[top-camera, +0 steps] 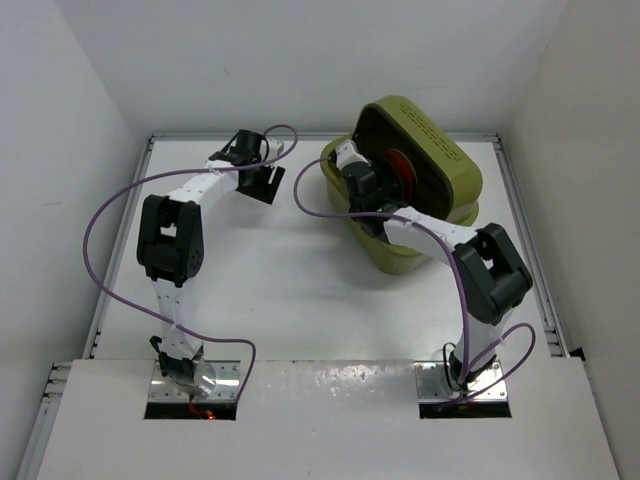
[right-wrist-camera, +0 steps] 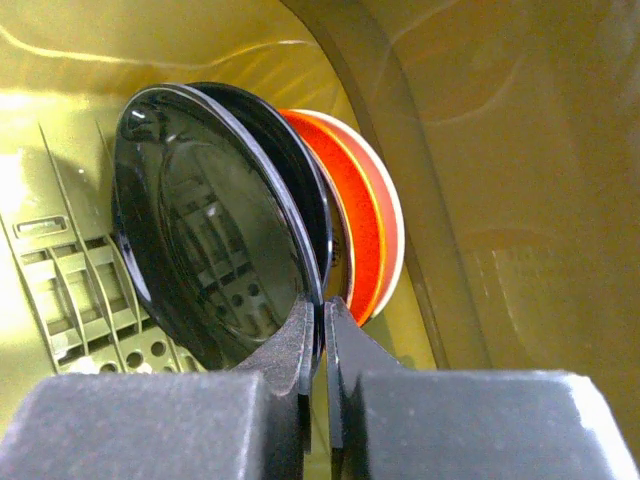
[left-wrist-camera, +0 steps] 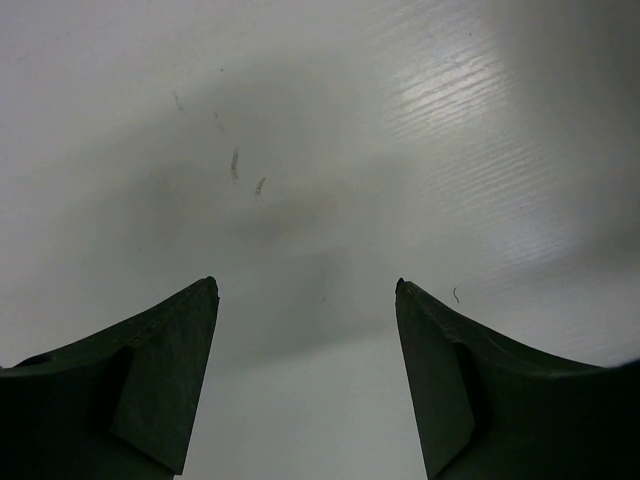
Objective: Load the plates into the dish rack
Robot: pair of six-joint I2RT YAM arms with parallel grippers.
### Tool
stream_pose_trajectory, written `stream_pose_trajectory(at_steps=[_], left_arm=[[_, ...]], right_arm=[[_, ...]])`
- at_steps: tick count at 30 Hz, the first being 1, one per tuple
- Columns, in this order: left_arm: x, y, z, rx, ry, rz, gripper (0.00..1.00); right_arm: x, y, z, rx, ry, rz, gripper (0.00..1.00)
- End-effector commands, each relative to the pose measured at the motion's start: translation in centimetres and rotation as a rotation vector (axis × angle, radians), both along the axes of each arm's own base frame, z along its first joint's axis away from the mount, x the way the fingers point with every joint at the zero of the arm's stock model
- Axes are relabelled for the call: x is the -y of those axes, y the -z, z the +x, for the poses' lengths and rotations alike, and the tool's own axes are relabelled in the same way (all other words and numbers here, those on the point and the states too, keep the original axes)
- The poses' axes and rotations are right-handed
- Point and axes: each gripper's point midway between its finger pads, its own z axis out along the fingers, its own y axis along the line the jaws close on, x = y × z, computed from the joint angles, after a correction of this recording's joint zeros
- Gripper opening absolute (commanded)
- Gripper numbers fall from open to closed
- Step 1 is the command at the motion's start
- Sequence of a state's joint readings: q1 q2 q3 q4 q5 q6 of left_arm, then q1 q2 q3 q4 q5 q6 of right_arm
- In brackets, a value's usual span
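- The right pincer (right-wrist-camera: 322, 312) is clenched, its two dark fingers pressed together with only a slit between them. The tips sit right at the lower rim of the front glossy black round plate (right-wrist-camera: 215, 235); whether that rim is nipped cannot be told.
- The left pincer (left-wrist-camera: 305, 288) is released, its fingers well apart with nothing between them, and it hovers over the bare white surface (left-wrist-camera: 300, 120).
- The right arm rises from the near right base, bends at its black elbow and reaches left and away, with its wrist down inside the large olive-green plastic dish rack (top-camera: 385, 255).
- The left arm stands up from the near left base, folds at the elbow and stretches toward the far side, well apart from the rack.
- There is one rack, at the far right of the surface, with its domed lid (top-camera: 440, 150) standing open.
- The plates stand on edge in a row over the slatted floor (right-wrist-camera: 70, 290): the front black one, a second glossy black plate (right-wrist-camera: 305, 190), one orange plate (right-wrist-camera: 355, 215) and one cream rim (right-wrist-camera: 397, 235) last.
- That makes four; a sliver between black and orange is too narrow to tell.
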State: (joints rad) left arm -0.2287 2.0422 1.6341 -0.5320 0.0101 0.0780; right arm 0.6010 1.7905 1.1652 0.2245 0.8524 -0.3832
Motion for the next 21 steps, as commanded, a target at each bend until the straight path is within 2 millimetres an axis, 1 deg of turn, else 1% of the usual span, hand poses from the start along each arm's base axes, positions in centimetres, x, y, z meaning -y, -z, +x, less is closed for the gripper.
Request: stream_pose_trajectory(at_steps=[1, 3, 6, 7, 9, 10, 14, 15, 18, 19, 21], left_arm=[[-0.8, -1.4, 1.1, 0.041, -0.017, -0.001, 0.76], [-0.7, -1.0, 0.8, 0.027, -0.019, -0.011, 0.76], [-0.7, -1.0, 0.8, 0.027, -0.019, -0.011, 0.76], [-0.7, -1.0, 0.8, 0.027, -0.019, -0.011, 0.76], [-0.7, -1.0, 0.8, 0.027, -0.019, -0.011, 0.76], [-1.2, -1.0, 0.9, 0.027, -0.028, -0.011, 0.76], [-1.2, -1.0, 0.9, 0.029, -0.020, -0.005, 0.76], [-1.7, -1.0, 1.0, 0.029, -0.030, -0.005, 0.76], [-1.7, -1.0, 1.0, 0.029, -0.030, -0.005, 0.76], [-1.7, -1.0, 1.0, 0.029, -0.030, -0.005, 0.76], [-1.7, -1.0, 1.0, 0.029, -0.030, -0.005, 0.76]], right_arm=[[0.1, -2.9, 0.5, 0.104, 0.040, 0.041, 0.00], [-0.3, -1.7, 0.2, 0.080, 0.026, 0.067, 0.00], [-0.3, -0.4, 0.0, 0.055, 0.038, 0.086, 0.00], [-0.3, -0.2, -0.1, 0.051, 0.043, 0.091, 0.00], [-0.1, 1.1, -0.2, 0.027, 0.065, 0.087, 0.00], [-0.1, 1.5, -0.1, 0.018, 0.067, 0.085, 0.00], [-0.3, 2.2, -0.2, 0.002, 0.071, 0.092, 0.00], [-0.2, 2.4, -0.3, -0.004, 0.072, 0.090, 0.00], [-0.2, 3.2, -0.5, -0.022, 0.083, 0.094, 0.00], [-0.2, 3.0, -0.5, -0.020, 0.084, 0.097, 0.00], [-0.3, 3.5, -0.5, -0.031, 0.086, 0.095, 0.00]])
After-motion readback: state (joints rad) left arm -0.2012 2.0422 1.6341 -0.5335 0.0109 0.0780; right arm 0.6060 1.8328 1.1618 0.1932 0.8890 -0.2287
